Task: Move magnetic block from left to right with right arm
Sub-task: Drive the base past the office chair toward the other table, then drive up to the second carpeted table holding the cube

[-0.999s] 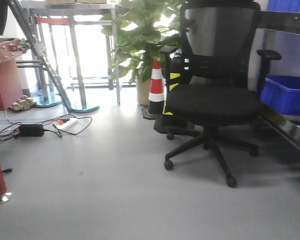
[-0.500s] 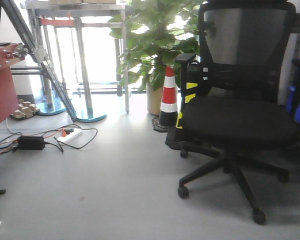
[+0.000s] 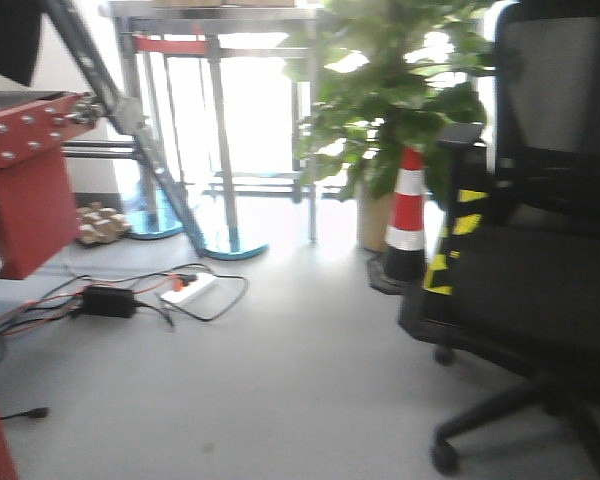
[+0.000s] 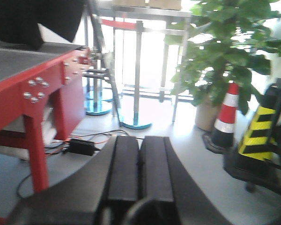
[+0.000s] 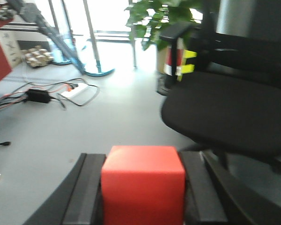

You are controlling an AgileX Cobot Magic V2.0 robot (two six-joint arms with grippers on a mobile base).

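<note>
In the right wrist view, the bright-red magnetic block (image 5: 143, 185) is clamped between the two black fingers of my right gripper (image 5: 143, 161), which is shut on it and held above the grey floor. Only the block's top and near face show. In the left wrist view, my left gripper (image 4: 139, 140) is shut, its two black pads pressed together with nothing between them. Neither gripper nor the block appears in the front-facing view.
A black office chair (image 3: 540, 290) stands at the right, with a red-and-white cone (image 3: 405, 215) and a potted plant (image 3: 400, 110) behind it. A red table (image 3: 25, 190) is at the left. A cable and power strip (image 3: 185, 290) lie on the floor.
The front view has swung leftwards: the chair, cone and plant have slid to the right in the frame and look larger, and more of the red table shows at the left.
</note>
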